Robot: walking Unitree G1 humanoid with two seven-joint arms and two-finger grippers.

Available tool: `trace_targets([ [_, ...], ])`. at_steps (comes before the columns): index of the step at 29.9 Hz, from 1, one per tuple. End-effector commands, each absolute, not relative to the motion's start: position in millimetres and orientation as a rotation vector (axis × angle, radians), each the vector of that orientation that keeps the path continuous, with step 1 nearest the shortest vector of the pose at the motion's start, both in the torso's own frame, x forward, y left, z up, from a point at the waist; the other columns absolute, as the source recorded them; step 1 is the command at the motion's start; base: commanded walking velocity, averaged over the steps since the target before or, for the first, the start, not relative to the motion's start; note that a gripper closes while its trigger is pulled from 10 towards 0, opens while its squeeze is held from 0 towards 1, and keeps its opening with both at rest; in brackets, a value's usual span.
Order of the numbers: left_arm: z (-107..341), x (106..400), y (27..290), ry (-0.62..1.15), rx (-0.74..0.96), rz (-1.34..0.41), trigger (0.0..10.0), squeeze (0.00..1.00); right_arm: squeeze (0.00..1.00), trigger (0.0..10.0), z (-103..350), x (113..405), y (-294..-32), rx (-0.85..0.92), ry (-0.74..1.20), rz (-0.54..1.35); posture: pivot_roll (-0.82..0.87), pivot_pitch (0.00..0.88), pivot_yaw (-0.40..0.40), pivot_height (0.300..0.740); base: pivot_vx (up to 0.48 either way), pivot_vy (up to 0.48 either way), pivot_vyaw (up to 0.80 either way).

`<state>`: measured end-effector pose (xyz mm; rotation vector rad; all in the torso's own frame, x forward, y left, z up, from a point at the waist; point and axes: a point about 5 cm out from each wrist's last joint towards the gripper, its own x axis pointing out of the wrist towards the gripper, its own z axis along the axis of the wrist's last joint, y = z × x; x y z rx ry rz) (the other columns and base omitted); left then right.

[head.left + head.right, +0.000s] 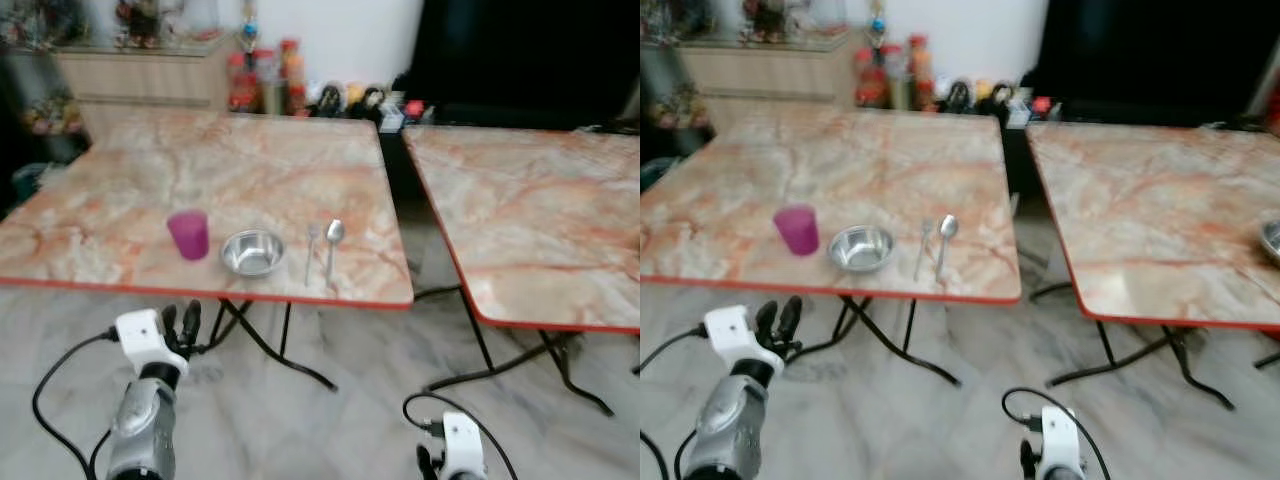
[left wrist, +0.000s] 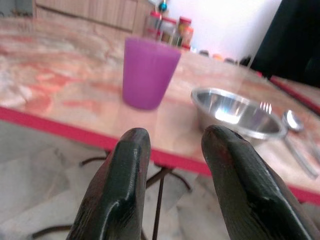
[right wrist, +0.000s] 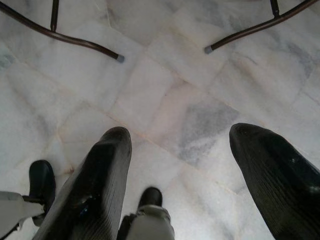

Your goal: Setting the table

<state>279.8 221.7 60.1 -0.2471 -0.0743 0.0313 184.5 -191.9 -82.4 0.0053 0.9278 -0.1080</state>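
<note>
While my right gripper (image 3: pixel 175 165) hangs spread over marble floor (image 3: pixel 165 80), my left gripper (image 1: pixel 180 322), fingers parted, hovers just short of the near table's red edge (image 1: pixel 200 288); beyond sit purple cup (image 1: pixel 188 235), steel bowl (image 1: pixel 252 251), fork (image 1: pixel 311 252), spoon (image 1: pixel 332 243).

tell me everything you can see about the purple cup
The purple cup is a plain, handleless tumbler of what looks like translucent plastic, wider at the rim than the base. It stands upright, mouth up, near the front edge of the marble-patterned table. Nothing touches it: the steel bowl sits just beside it, apart. The left tool hovers in front of the table edge, short of it. Any contents cannot be made out.
</note>
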Motion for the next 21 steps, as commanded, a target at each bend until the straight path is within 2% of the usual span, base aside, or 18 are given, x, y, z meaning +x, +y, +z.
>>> trace_targets([
  [1, 72.1, 284.7, 216.9, -0.106, -0.256, -0.018, 10.0, 0.00, 0.00, 10.0, -81.1, 187.7, -189.7, 0.013, 0.916, -0.107, 0.08, 0.000, -0.029, 0.714, 0.000, 0.000, 0.00],
  [11, 100.4, 291.7, 201.7, -0.142, -0.344, -0.152, 10.0, 0.00, 0.00, 10.0, -80.4, 189.7, -187.7, 0.017, 0.912, -0.102, 0.09, 0.000, -0.030, 0.714, 0.000, 0.000, 0.00],
  [21, 95.1, 311.5, 174.8, -0.048, -0.469, -0.088, 10.0, 0.00, 0.00, 10.0, -80.3, 190.3, -185.5, 0.020, 0.910, -0.103, 0.07, 0.000, -0.021, 0.714, 0.000, 0.000, 0.00],
])
